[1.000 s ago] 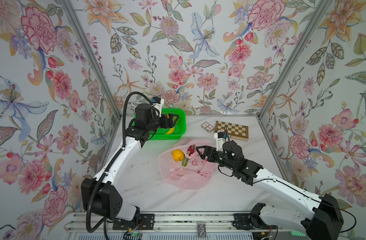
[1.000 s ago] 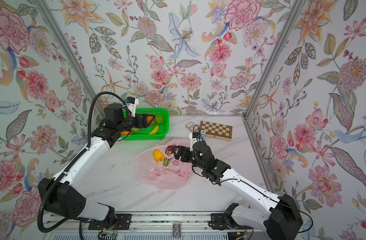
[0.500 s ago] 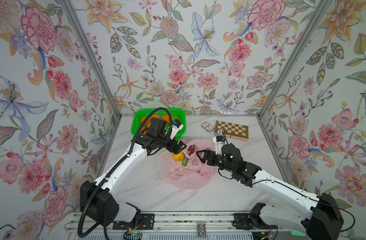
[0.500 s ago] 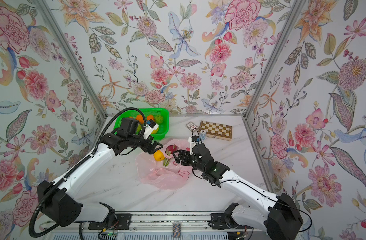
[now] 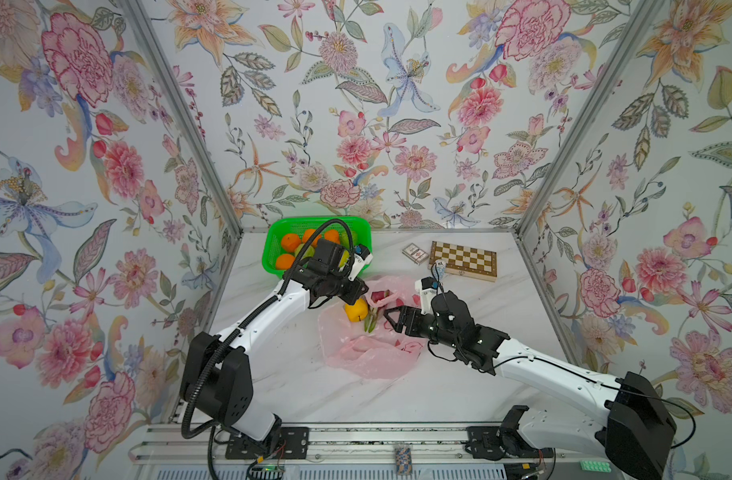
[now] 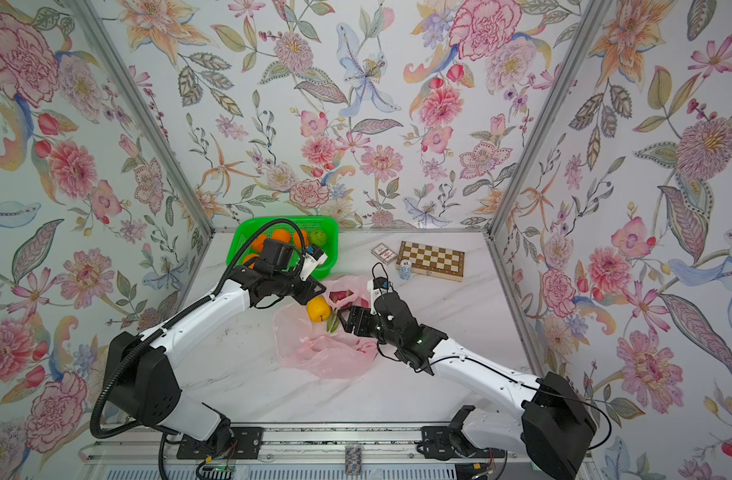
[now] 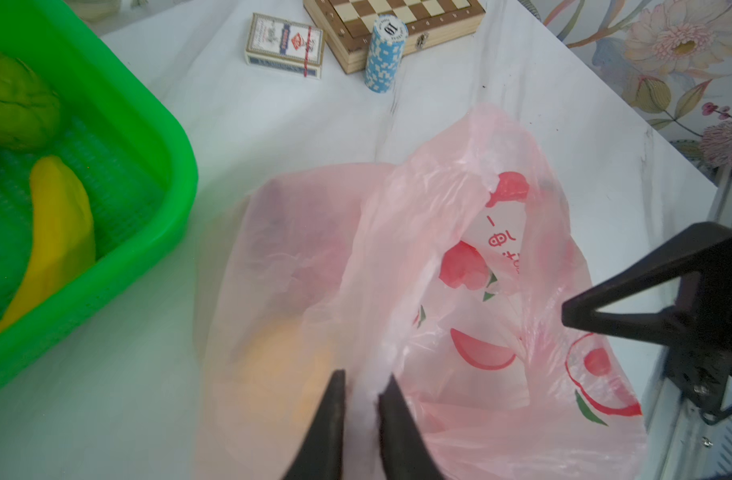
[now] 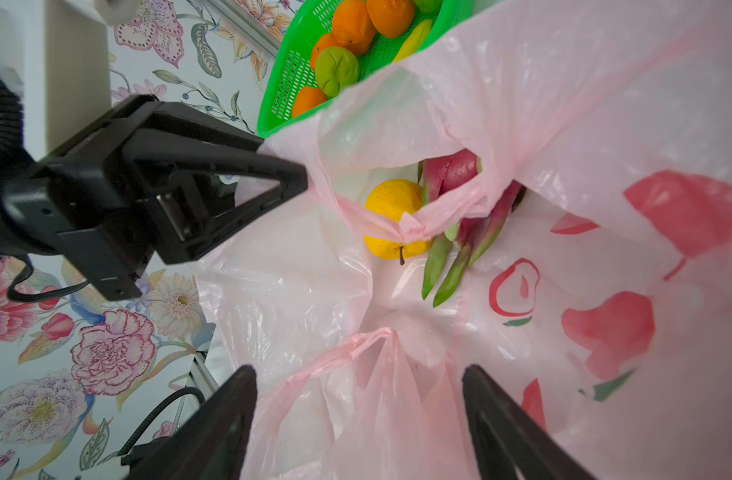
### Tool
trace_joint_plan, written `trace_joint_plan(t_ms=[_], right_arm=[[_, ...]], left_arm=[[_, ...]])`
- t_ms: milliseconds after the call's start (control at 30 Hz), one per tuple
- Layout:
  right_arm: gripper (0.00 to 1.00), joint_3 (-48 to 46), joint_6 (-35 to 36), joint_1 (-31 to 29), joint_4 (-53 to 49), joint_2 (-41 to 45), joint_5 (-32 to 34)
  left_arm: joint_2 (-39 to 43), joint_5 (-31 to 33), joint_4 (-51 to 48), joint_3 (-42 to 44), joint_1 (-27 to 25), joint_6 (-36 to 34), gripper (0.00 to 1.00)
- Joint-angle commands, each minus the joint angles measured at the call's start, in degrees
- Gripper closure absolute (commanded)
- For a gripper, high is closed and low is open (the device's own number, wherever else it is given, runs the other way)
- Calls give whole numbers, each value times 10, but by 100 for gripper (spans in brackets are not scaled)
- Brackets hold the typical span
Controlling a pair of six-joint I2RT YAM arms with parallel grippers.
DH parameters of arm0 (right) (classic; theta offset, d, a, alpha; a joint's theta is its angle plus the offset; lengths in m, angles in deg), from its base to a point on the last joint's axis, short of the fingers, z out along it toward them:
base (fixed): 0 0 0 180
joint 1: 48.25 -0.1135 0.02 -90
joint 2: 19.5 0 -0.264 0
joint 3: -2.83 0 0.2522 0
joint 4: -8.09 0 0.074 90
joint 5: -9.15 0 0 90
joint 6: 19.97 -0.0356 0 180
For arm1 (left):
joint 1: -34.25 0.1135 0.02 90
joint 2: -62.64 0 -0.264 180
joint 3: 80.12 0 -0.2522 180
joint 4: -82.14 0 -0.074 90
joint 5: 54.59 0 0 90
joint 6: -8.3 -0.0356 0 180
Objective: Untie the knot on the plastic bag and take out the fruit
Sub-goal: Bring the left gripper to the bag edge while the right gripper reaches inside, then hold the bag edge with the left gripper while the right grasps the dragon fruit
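Note:
The pink plastic bag (image 5: 368, 353) lies slack mid-table with its mouth gaping; no tied knot shows. Inside the mouth sit two fruits, a yellow round one (image 8: 393, 208) and a red-magenta dragon fruit (image 8: 451, 170) with green tips. My left gripper (image 7: 362, 386) is shut on a fold of the bag's rim right above the yellow fruit (image 5: 356, 311). My right gripper (image 8: 360, 374) is open, its fingers (image 8: 239, 415) astride loose film at the opposite rim, pinching nothing. In both top views the two grippers face each other across the mouth.
A green basket (image 5: 273, 249) at the back left holds oranges, green fruit and a banana (image 7: 61, 232). A chessboard (image 5: 464, 259), a card box (image 5: 414, 252) and a stack of blue chips (image 7: 385, 54) lie at the back right. Walls close three sides.
My left arm swung from the basket over to the bag and shut on its rim. My right gripper stayed at the bag's mouth, shifting only slightly.

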Motion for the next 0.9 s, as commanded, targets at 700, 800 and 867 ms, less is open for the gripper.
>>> trace_joint_plan(t_ms=[700, 800, 867], right_arm=[[11, 65, -10, 10, 176, -245, 101], [6, 79, -8, 18, 194, -273, 122], [4, 84, -15, 26, 202, -290, 136]], left_arm=[[40, 98, 216, 39, -30, 234, 99], [34, 100, 213, 29, -30, 234, 99], [33, 103, 213, 26, -29, 237, 99]])
